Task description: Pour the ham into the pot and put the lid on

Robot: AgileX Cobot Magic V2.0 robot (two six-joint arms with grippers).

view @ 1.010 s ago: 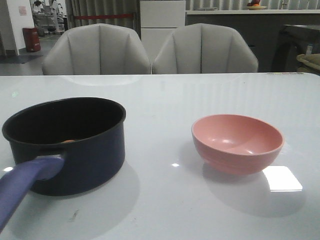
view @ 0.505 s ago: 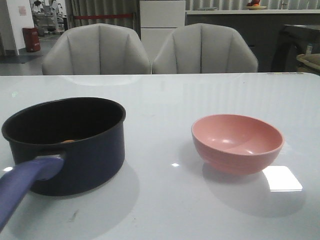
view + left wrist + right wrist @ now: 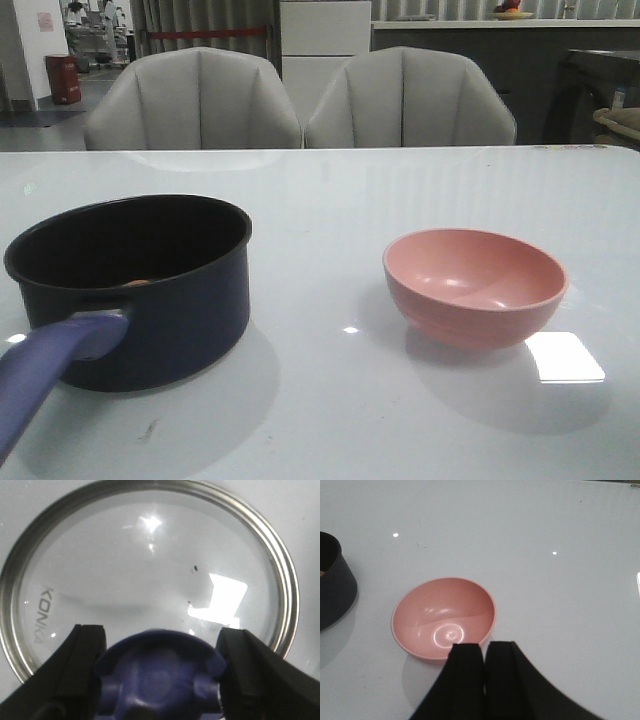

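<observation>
The dark navy pot (image 3: 170, 300) stands at the front left of the white table, its purple-blue handle (image 3: 40, 370) pointing toward me. A small orange piece of ham (image 3: 138, 282) shows inside near the handle side. The clear glass lid (image 3: 150, 565) with its metal rim lies flat on the white table, seen only in the left wrist view. My left gripper (image 3: 162, 632) is closed on the lid's blue-purple knob (image 3: 160, 680). My right gripper (image 3: 484, 647) is shut and holds nothing, hovering at the near rim of the pink bowl (image 3: 445, 615).
The pink bowl (image 3: 475, 285) is empty and stands at the right of the pot (image 3: 335, 595). Two grey chairs (image 3: 300, 100) stand behind the table's far edge.
</observation>
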